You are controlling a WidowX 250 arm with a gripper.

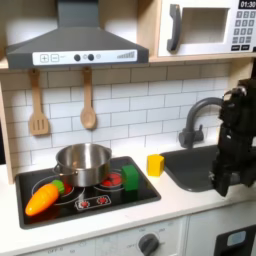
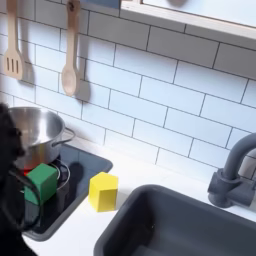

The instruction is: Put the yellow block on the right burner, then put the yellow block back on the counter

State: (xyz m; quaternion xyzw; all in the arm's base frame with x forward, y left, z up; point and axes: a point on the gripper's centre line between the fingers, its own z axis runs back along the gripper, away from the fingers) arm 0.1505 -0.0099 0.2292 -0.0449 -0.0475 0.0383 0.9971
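Yellow plastic, in the form of a small bright cuboid, the yellow block (image 1: pixel 155 164) is seen in both exterior views resting upright on the smooth off-white counter (image 1: pixel 190 198), in the narrow strip between the black hob panel (image 1: pixel 95 196) and the dark grey sink (image 1: pixel 205 165). Taken from the hob as landmark, the block lies just off the hob's edge on the sink side, apart from the green block (image 1: pixel 130 178) that sits on the burner nearest that edge, beside the steel pot (image 1: pixel 82 162); an orange toy carrot (image 1: pixel 46 196) lies at the hob's far end. In the first exterior view the black arm with its gripper (image 1: pixel 218 184) is raised over the sink, on the far side of the block from the hob, so the block lies toward the first exterior view's left of the gripper and lower, with the hob farther along that same line. No clear long axis can be made out on the block; it appears nearly cubic. Whether the jaws are spread or closed cannot be told, as the fingers merge into the dark arm; nothing is seen held. It is judged that the first step has not begun, and that a leftward, descending reach across the sink rim is called for.
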